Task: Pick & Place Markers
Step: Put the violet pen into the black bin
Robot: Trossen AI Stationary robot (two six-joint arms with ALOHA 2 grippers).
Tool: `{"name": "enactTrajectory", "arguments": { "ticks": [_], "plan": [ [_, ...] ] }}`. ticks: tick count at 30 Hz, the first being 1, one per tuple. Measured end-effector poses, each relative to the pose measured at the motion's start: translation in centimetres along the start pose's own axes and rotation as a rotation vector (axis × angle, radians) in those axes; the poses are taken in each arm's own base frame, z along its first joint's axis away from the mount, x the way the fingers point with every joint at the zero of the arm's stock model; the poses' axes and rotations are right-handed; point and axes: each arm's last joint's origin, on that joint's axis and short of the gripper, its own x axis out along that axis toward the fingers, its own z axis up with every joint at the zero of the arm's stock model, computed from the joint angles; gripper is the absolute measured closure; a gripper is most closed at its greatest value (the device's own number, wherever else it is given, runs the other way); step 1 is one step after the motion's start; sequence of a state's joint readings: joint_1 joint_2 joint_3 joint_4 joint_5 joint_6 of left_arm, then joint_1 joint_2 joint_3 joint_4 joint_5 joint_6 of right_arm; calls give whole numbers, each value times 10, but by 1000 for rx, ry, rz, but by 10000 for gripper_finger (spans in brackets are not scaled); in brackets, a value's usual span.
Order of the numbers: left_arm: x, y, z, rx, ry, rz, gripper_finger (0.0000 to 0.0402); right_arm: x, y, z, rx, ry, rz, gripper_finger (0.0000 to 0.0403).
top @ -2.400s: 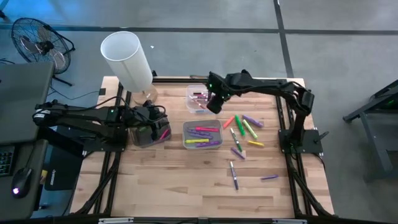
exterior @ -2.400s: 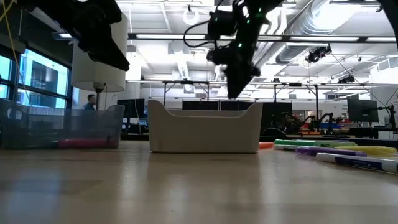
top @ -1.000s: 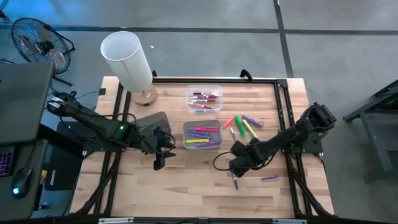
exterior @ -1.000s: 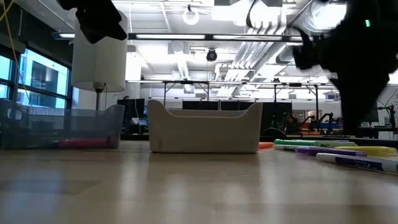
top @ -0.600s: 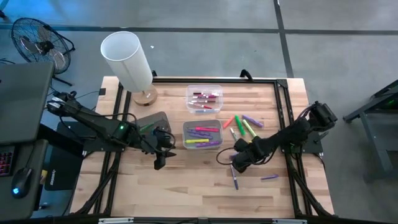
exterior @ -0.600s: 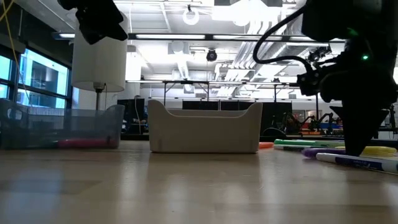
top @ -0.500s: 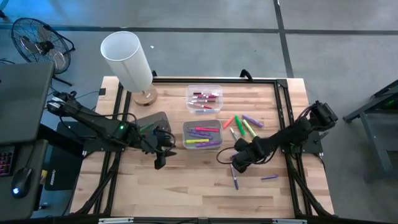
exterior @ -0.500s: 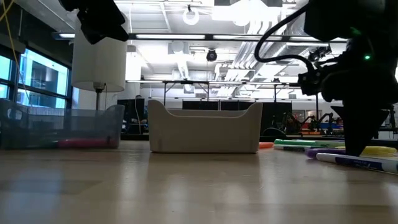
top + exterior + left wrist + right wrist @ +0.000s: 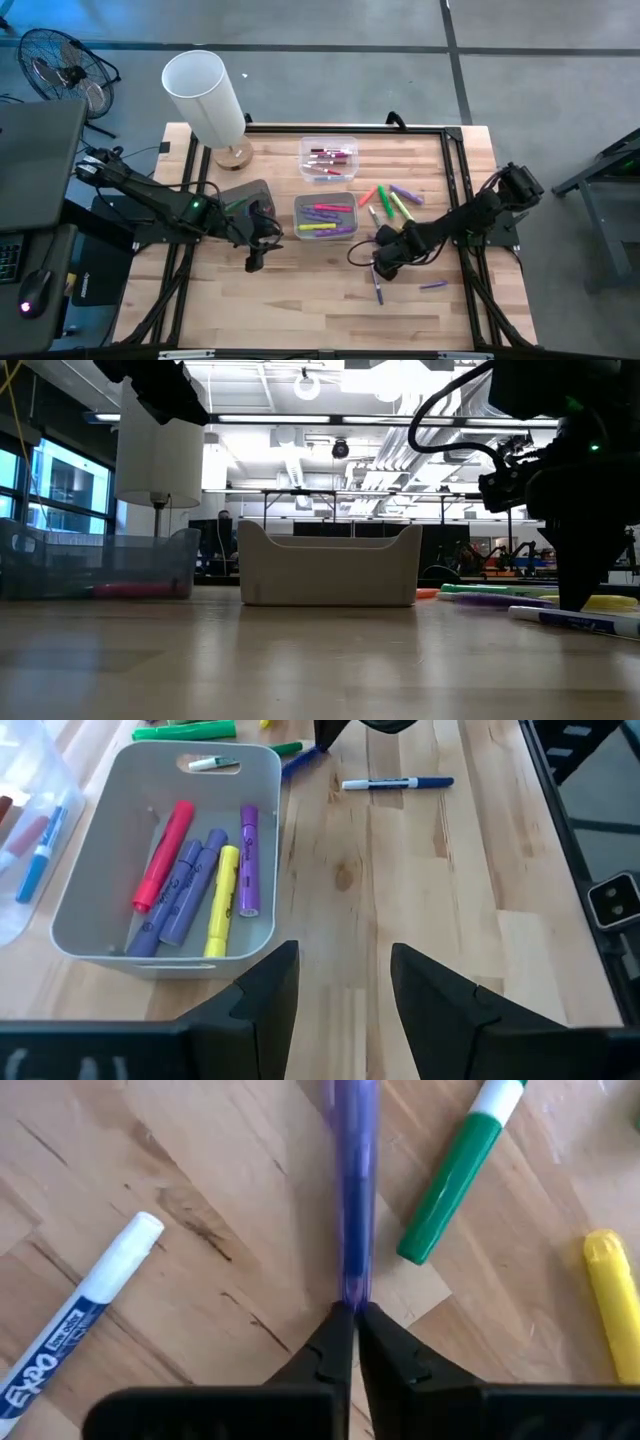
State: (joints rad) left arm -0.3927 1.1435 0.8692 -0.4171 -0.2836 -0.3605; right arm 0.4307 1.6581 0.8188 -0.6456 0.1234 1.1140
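Several markers (image 9: 192,875) already lie in the grey bin (image 9: 324,232), more lie loose on the table (image 9: 300,290), right gripper (image 9: 352,1312) pinching a purple marker (image 9: 351,1190), left gripper (image 9: 340,985) open and idle beside the bin

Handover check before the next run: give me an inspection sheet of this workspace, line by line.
Surface: wooden table, bare toward the front edge.
Job's things: grey bin holds pink, purple and yellow markers; clear bin behind it holds more; loose markers lie to the grey bin's right; a white-bodied Expo marker lies by the right gripper.
Clutter: white lamp at the table's rear left.
Grippers: left gripper open, empty, in front of the grey bin; right gripper shut on the end of a purple marker.
Cables: a black cable loops beside the right gripper.
Surroundings: fan on the floor, rear left.
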Motion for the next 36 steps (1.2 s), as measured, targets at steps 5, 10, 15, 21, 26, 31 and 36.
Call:
{"name": "enactTrajectory", "arguments": {
  "ticks": [5,10,15,21,26,31,36],
  "plan": [
    [0,0,0,45,0,0,243,-6,6,-2,9,22,0,391],
    [0,0,0,66,-7,16,243,-33,18,2,-42,55,45,401],
    [0,2,1,68,-24,62,243,-48,21,15,-131,-100,12,389],
    [0,2,1,66,-24,59,244,-42,14,37,-265,-169,-3,353],
    [0,2,1,49,-25,58,244,-33,2,59,-351,-184,37,296],
    [0,1,1,11,-24,54,244,-21,-6,72,-527,-259,63,253],
    [0,1,1,-19,-18,36,244,1,-21,66,-606,-232,122,250]
  ]
}}
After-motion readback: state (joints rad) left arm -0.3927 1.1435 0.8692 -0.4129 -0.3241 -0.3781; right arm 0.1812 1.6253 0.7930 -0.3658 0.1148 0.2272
